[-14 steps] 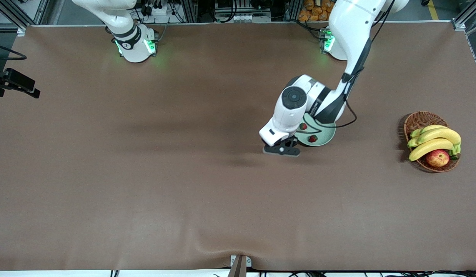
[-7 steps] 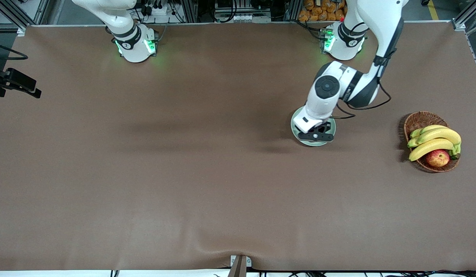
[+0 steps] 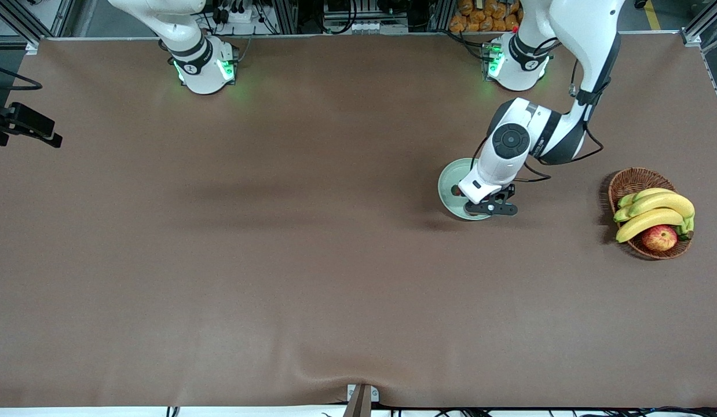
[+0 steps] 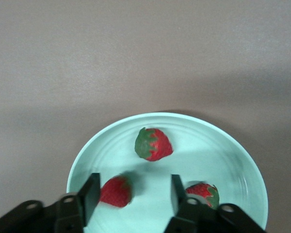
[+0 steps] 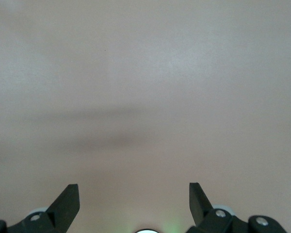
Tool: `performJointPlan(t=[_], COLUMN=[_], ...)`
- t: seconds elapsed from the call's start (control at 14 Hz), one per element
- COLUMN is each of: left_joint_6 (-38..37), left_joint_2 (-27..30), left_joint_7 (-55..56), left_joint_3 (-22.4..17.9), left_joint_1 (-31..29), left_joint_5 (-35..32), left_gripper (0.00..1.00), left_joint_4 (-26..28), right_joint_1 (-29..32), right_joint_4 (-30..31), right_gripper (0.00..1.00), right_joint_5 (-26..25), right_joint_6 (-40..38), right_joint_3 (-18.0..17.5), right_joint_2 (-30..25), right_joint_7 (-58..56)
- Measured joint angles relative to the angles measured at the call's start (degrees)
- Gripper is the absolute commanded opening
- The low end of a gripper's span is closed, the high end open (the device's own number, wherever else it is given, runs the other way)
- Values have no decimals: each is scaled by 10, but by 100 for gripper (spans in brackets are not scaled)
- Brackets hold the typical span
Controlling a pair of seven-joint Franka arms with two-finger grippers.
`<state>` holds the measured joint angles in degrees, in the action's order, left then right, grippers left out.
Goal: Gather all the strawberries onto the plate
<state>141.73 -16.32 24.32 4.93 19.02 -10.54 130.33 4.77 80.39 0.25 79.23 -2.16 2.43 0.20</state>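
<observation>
All three strawberries [image 4: 153, 144] sit in the plate [image 4: 233, 160] near the basket [image 3: 625, 180] — left pincer [image 4: 132, 196] above it parted, empty; right pincer [image 5: 134, 200] wide, empty, waiting — berries look soft, light: pinch mid-body gently.

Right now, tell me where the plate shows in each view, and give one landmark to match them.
Front view: the plate lies toward the left arm's end of the table, partly covered by the left gripper above it.
Left wrist view: the plate fills the lower middle, with three strawberries on it.
Right wrist view: not in it; only bare table.
Shared landmark: the left gripper's black fingers over the plate.
</observation>
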Motion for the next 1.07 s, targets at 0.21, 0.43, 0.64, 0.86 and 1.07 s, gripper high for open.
performJointPlan(t=[0.21, 0.43, 0.64, 0.86, 1.07], left_joint_6=[5, 5, -17, -23, -23], left_joint_2=[0, 2, 3, 3, 1], left_joint_7=[0, 0, 0, -10, -75], left_joint_3=[1, 0, -2, -6, -6], left_joint_1=[0, -2, -13, -33, -74], left_joint_5=[0, 0, 0, 0, 0], left_gripper=[100, 100, 100, 100, 100], left_joint_4=[-15, -73, -137, -169, -190], right_joint_1=[0, 0, 0, 0, 0], right_joint_4=[0, 0, 0, 0, 0], right_gripper=[100, 100, 100, 100, 100], right_joint_5=[0, 0, 0, 0, 10], right_joint_6=[-1, -1, -11, -19, -20], right_joint_3=[0, 0, -2, -4, -5], right_joint_2=[0, 0, 0, 0, 0], right_joint_7=[0, 0, 0, 0, 0])
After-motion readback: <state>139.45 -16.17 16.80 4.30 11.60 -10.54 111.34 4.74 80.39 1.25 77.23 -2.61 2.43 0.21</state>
